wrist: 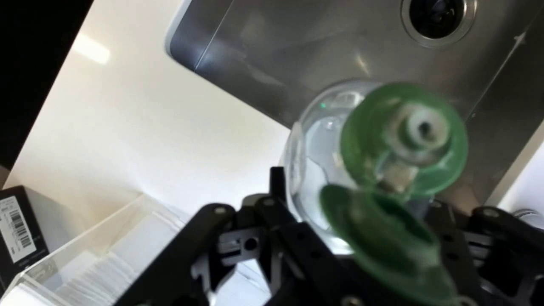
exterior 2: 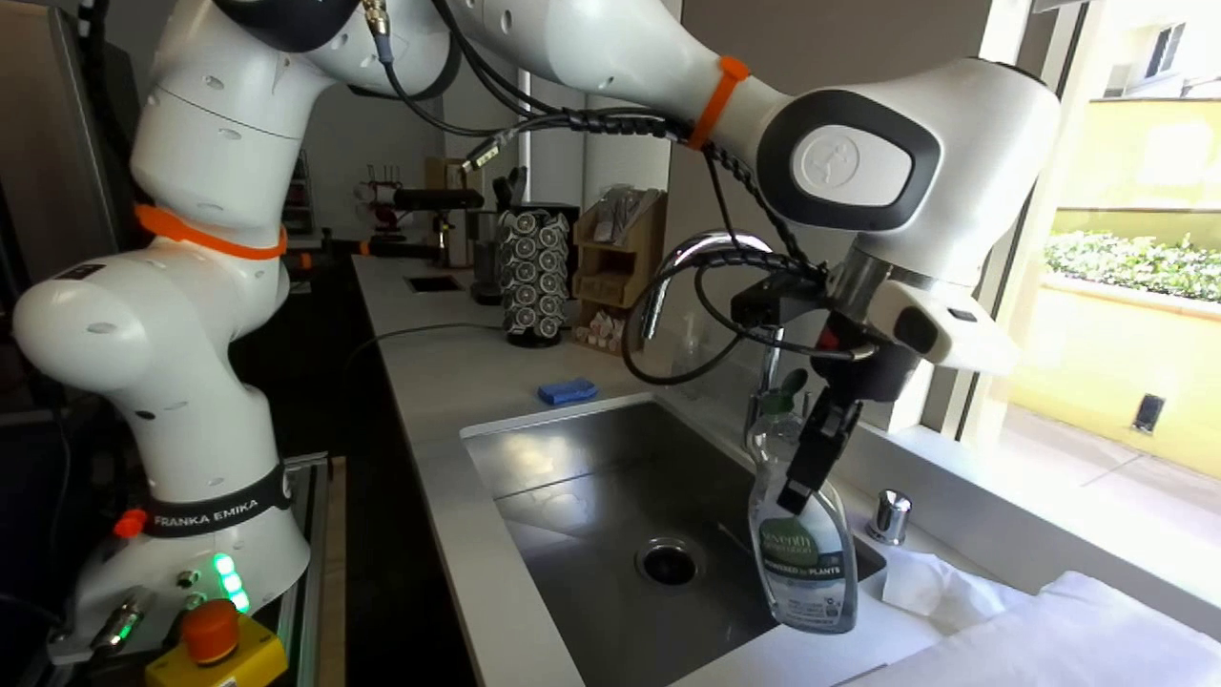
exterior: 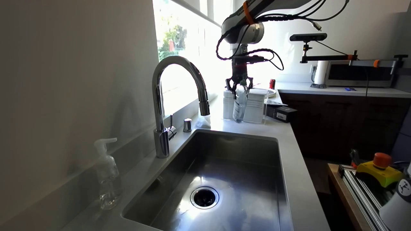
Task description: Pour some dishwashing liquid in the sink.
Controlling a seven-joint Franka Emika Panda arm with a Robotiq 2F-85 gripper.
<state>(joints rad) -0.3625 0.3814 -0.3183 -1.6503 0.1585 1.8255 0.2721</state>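
A: Soap bottle (exterior 2: pixel 806 572), cap (wrist: pixel 403 142) flipped open, suspended near the tabletop's (exterior: pixel 303 192) edge at the sink (exterior: pixel 250 179). The tool (exterior: pixel 240 91)?
B: Closed on the bottle's sides. Hazard: tilting before the cap clears that edge would probably wet the tabletop.

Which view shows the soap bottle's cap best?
Wrist view: it looks down on the cap up close, flipped-open lid and nozzle hole showing. Both exterior views show the cap small, from the side, nozzle hole indiscernible.
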